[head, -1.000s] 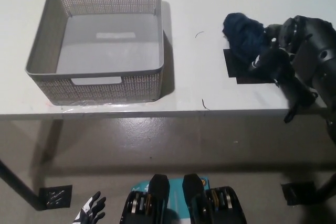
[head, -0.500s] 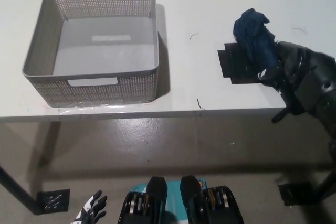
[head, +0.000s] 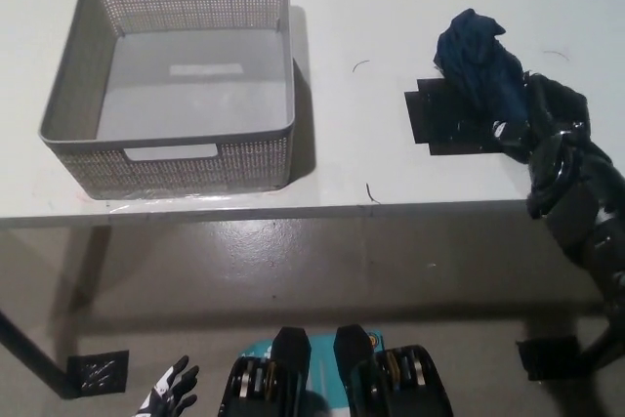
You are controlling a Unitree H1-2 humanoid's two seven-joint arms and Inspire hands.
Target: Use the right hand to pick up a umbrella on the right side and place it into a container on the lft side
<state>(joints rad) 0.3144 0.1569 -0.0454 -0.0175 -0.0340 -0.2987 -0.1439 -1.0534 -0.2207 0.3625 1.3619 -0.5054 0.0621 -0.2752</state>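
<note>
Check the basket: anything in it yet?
Empty. The basket shows only its bare grey floor; the folded umbrella is on the table's right side, at the right robot hand.

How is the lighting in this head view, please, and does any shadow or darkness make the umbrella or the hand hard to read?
Head view: even, soft light; the basket throws a shadow to its right on the white table. The navy umbrella and black right hand merge over a black patch, so the grip is unclear. The left hand sits dim at the bottom edge.
</note>
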